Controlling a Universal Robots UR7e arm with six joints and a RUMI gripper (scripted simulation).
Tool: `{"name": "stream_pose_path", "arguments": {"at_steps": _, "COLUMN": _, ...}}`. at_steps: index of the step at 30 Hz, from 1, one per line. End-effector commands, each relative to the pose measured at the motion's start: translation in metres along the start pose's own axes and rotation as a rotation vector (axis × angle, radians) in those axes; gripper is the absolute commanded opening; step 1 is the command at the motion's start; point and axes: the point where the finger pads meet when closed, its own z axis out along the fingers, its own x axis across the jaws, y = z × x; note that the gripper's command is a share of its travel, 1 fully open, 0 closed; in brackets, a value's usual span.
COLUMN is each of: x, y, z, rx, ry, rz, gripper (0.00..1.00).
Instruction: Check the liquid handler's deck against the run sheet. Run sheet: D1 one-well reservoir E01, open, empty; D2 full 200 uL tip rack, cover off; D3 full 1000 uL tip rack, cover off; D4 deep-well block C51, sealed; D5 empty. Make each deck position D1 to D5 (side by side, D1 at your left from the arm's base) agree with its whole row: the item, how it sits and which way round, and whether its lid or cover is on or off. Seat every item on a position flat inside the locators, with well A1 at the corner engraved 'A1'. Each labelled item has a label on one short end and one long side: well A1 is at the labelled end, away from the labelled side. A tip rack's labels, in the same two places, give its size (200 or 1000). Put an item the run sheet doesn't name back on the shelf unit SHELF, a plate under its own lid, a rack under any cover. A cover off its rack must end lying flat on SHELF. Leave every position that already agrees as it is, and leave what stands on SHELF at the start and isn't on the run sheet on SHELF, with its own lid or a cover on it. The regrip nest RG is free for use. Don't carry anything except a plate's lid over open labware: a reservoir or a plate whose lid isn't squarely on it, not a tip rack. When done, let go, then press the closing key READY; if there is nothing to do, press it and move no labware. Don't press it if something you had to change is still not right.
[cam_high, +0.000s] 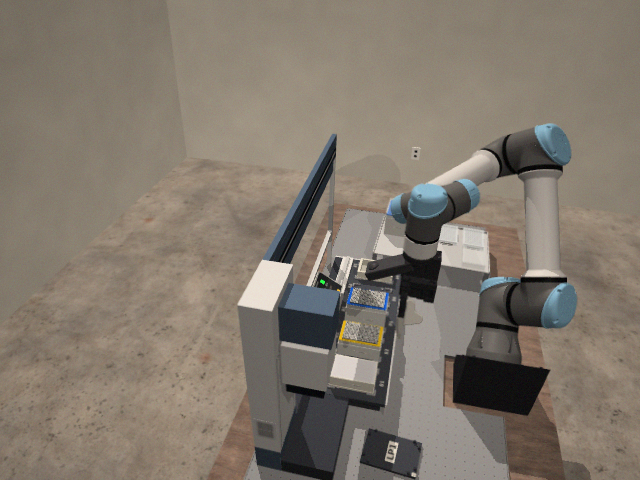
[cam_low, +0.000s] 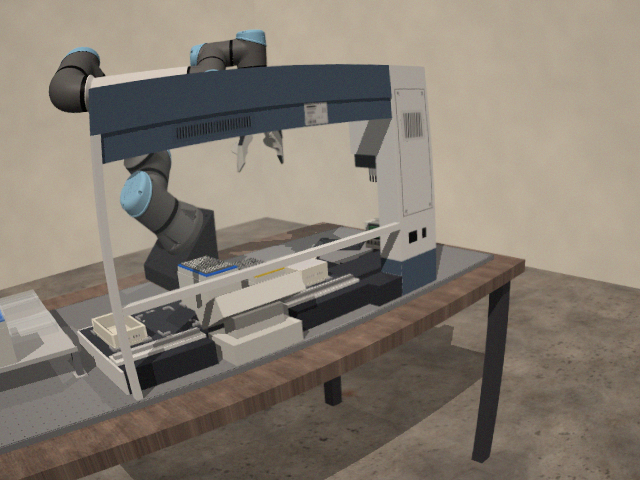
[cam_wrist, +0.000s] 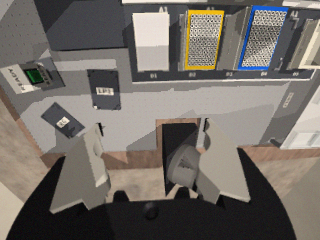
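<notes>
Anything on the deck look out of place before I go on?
Yes. An open cream tray sits in slot D5, which should be empty, and the slot beside it holds nothing. The yellow-rimmed rack and blue-rimmed rack look square. The hand hangs open, holding nothing.
</notes>
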Motion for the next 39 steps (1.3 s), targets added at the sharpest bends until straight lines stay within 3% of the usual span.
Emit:
{"name": "stream_pose_path", "arguments": {"at_steps": 1, "x": 0.000, "y": -0.020, "z": 0.000, "rx": 0.000, "ry": -0.001, "rz": 0.000, "gripper": 0.82}}
{"name": "stream_pose_path", "arguments": {"at_steps": 19, "x": 0.001, "y": -0.100, "z": 0.000, "rx": 0.001, "ry": -0.001, "rz": 0.000, "gripper": 0.82}}
{"name": "stream_pose_path", "arguments": {"at_steps": 33, "x": 0.001, "y": -0.102, "z": 0.000, "rx": 0.001, "ry": -0.001, "rz": 0.000, "gripper": 0.82}}
{"name": "stream_pose_path", "arguments": {"at_steps": 39, "x": 0.001, "y": -0.103, "z": 0.010, "rx": 0.001, "ry": -0.001, "rz": 0.000, "gripper": 0.82}}
